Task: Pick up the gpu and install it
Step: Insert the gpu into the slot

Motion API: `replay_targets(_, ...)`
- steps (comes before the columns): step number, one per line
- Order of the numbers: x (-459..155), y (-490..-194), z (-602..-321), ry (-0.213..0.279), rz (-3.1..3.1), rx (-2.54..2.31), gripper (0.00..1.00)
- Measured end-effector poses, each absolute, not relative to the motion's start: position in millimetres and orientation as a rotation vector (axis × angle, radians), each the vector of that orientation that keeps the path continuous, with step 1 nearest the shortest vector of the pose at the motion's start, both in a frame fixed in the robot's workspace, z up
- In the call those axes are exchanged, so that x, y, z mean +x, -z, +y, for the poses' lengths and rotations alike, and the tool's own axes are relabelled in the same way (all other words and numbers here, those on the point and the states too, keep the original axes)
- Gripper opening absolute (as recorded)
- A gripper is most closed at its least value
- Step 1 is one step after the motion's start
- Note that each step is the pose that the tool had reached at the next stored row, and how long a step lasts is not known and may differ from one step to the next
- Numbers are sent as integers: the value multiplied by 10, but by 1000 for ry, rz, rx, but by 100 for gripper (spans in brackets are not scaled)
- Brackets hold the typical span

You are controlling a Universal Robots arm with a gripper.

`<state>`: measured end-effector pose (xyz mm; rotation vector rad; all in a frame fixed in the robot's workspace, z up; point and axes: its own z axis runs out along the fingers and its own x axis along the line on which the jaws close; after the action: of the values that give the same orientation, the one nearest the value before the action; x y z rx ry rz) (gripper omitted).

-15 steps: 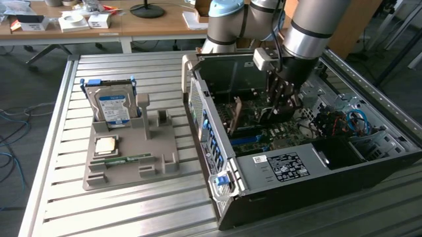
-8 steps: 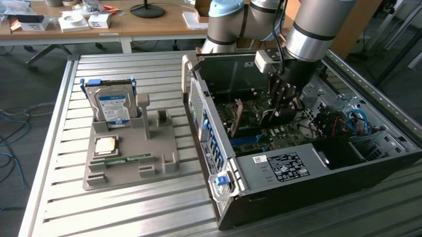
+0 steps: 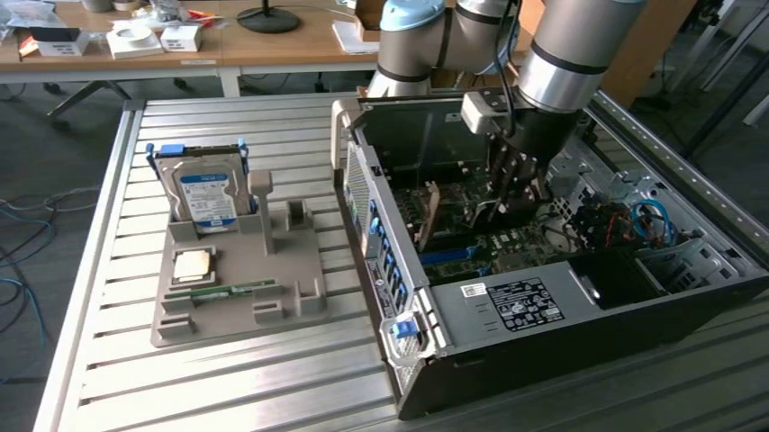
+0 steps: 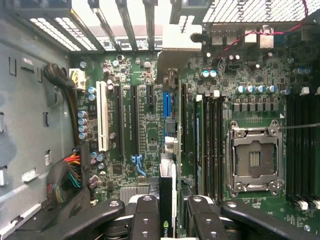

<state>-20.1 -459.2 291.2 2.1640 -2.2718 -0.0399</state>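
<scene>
Now the claw [image 4: 172, 212] is clamped on the gpu [image 4: 169, 190], held on edge inside the case [image 3: 541, 360], above the slots [image 4: 134, 120]. It looks thin, stiff, light and breakable, so grip its top edge.

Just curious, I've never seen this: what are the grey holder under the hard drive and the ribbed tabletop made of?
Grey holder: probably plastic, matte, uniformly grey, with blocky moulded or printed shapes. Tabletop: likely aluminium, pale silvery grooved slats with a dull sheen.
</scene>
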Motion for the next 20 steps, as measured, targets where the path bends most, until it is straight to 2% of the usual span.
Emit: replay_targets(20,-264,-2768,-4592,39,-2272,2163,26)
